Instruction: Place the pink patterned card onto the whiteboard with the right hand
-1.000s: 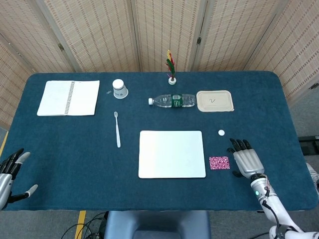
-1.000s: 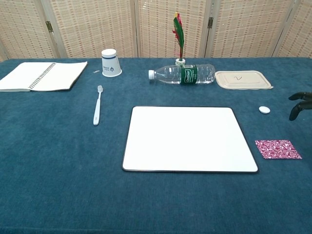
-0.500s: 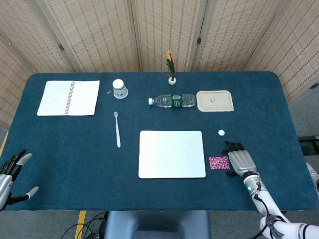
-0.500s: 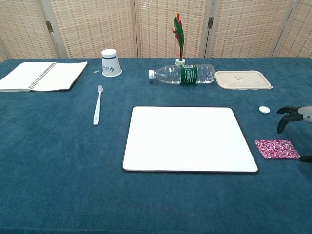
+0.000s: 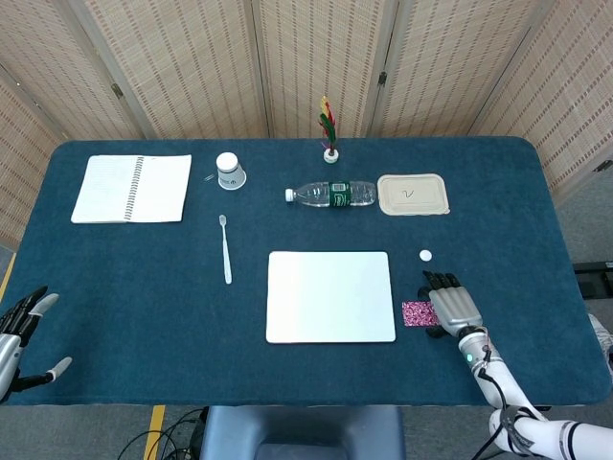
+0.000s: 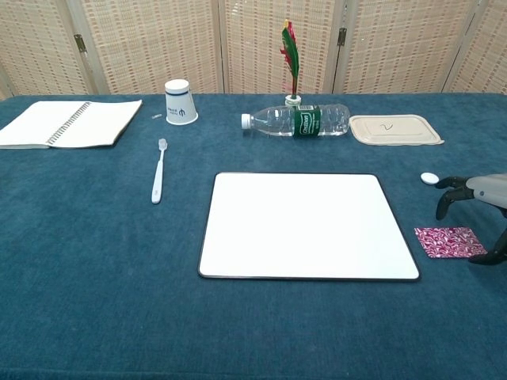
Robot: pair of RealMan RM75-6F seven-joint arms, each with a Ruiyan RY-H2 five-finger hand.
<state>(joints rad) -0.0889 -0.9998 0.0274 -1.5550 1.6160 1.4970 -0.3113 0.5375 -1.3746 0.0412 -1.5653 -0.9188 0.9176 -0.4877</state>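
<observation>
At table, near right edge: I held the right hand (image 5: 450, 304) over the pink patterned card (image 6: 449, 241).
Hand state: fingers spread, grasping nothing.
Card position: flat on cloth, just beside the whiteboard (image 5: 330, 295), apart from it.
Risk: I judged a thin flat card could slide instead of lifting.
Card appearance: small, pink-and-white swirls.

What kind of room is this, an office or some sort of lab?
Probably a robot test area, not an office: a blue-covered table closed in by woven folding screens, with unrelated props like a whiteboard and toothbrush, plus a robot hand.
</observation>
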